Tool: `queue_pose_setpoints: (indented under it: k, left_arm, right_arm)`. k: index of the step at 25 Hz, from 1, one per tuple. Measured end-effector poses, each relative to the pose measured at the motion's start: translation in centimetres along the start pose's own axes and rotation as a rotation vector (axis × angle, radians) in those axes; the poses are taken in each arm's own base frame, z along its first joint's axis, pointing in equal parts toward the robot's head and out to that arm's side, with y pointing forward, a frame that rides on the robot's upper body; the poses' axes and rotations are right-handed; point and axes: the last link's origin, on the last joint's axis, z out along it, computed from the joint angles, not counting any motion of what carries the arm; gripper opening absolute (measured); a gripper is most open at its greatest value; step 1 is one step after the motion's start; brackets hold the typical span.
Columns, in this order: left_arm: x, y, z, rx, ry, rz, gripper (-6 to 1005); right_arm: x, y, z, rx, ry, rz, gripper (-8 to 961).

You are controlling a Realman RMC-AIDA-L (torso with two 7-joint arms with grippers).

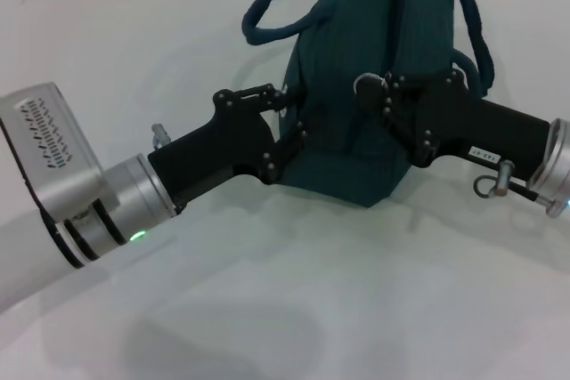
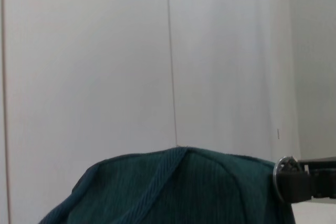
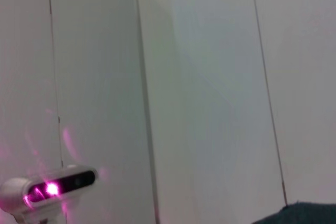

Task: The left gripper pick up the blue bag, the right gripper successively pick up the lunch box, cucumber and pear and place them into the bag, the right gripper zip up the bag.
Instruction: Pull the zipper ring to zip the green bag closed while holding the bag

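1. White table spreads across the head view and carries the whole scene.
2. Teal-blue fabric makes up the blue bag, which stands upright at the far middle of the table, its two rolled loop handles arching out to either side near the top. The left wrist view shows the bag's ribbed top edge against pale wall panels, and the right wrist view catches only a dark corner of it.
3. Silver-wristed, with a small green light, the left gripper reaches in from the robot's left; its black fingers are half open and closing on the bag's fabric at the bag's left side, low down.
4. Slim and black with a white label, the right gripper comes in from the robot's right; its tips are pressed against the bag's front near the silver ring pull, and its fingers are almost together, pinching the fabric. The left wrist view shows the ring right at that gripper's black tip.
5. Lunch box, cucumber and pear appear in no view.
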Motion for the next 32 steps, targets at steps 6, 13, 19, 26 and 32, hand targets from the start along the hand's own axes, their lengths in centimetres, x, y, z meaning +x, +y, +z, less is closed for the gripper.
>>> queue_pose_setpoints:
  k: [6, 13, 19, 26, 32]
  left_arm:
    - [0.3, 0.0, 0.4, -0.021, 0.008, 0.036, 256]
    - [0.4, 0.0, 0.5, -0.024, 0.011, 0.041, 81]
    - [0.4, -0.1, 0.5, -0.014, 0.01, 0.04, 63]
    - [0.3, -0.2, 0.5, -0.011, 0.006, 0.04, 58]
    - [0.1, -0.3, 0.5, -0.003, -0.006, 0.052, 57]
  right_arm:
    - [0.4, 0.2, -0.6, 0.004, 0.01, 0.009, 35]
    - [0.6, 0.6, -0.7, -0.027, 0.029, 0.011, 103]
    - [0.4, 0.3, -1.9, 0.002, 0.009, -0.001, 254]
    - [0.3, 0.1, -2.6, 0.034, -0.008, -0.022, 325]
    - [0.3, 0.9, -2.8, 0.025, -0.043, -0.126, 187]
